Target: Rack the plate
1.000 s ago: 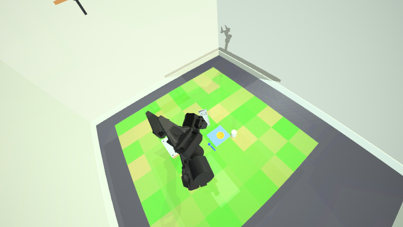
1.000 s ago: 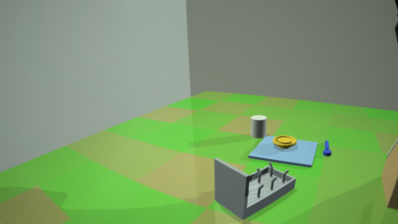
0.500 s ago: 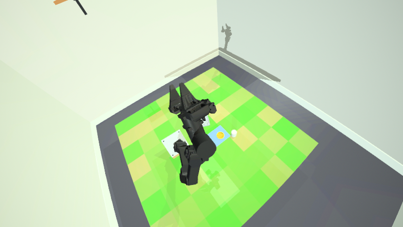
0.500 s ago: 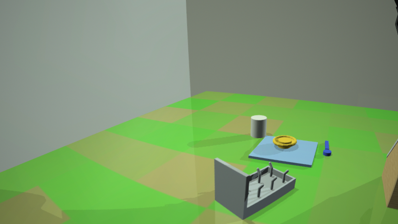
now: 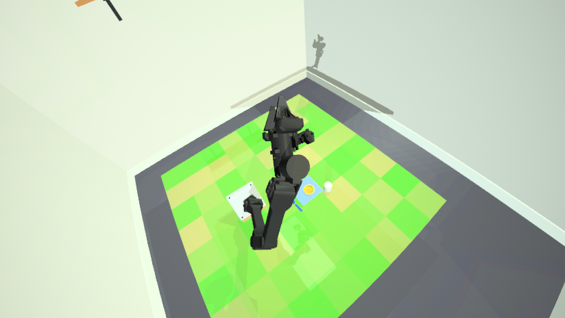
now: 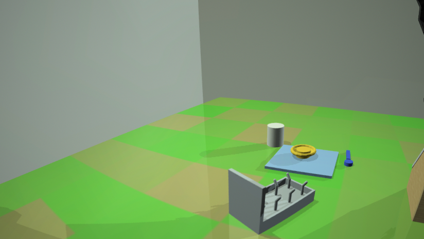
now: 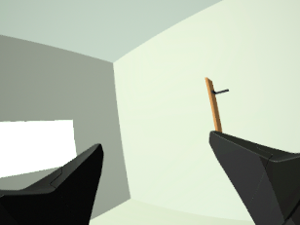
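Note:
The yellow plate (image 5: 308, 189) (image 6: 303, 150) lies flat, face up, on the light blue mat (image 5: 303, 200) (image 6: 320, 169). The grey dish rack (image 6: 245, 192) stands on the floor nearer the exterior view, with a tall panel at one end and several bent pegs rising from its tray. Nothing stands in its visible slots. In the top view the arm hides the rack. My gripper (image 5: 276, 101) (image 7: 157, 143) is open and empty, raised high above the floor and pointing away from the plate. The wrist view shows only walls between the fingers, with neither plate nor rack.
A white cylinder (image 5: 328, 186) (image 6: 275, 135) stands beside the mat. A blue spoon-like piece (image 5: 298, 207) (image 6: 348, 155) lies at the mat's other side. The arm rises from a white-topped wooden base (image 5: 236, 201) (image 6: 417, 192). An orange bar (image 5: 84, 3) (image 7: 213, 105) is by the wall.

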Controlling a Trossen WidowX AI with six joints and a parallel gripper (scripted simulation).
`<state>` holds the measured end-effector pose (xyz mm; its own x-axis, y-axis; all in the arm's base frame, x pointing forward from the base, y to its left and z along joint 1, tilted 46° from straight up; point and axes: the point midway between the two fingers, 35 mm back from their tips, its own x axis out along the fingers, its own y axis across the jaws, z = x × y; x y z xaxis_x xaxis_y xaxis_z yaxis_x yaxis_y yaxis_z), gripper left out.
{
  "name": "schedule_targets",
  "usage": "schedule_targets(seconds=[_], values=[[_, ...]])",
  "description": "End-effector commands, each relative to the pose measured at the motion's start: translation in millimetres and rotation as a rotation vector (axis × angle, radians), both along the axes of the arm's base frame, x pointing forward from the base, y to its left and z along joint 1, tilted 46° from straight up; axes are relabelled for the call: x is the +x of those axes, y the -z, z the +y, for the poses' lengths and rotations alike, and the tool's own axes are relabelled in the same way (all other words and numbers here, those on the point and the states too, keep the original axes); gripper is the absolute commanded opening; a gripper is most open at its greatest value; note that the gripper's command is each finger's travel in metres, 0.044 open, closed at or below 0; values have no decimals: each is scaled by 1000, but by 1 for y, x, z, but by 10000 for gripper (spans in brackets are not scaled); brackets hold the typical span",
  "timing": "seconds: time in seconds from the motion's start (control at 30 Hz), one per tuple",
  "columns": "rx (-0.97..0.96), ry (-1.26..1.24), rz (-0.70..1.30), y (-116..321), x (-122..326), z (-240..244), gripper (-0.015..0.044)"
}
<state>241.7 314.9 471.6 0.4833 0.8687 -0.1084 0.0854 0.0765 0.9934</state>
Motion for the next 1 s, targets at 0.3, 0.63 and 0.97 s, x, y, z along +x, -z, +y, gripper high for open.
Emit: schedule_targets(seconds=[0.3,0.63,0.97], values=[[-309,189,-40,77,65,-31,400],[-577,301,-38,137,104,-69,400],[-884,378,-1,199,133,-121,400]])
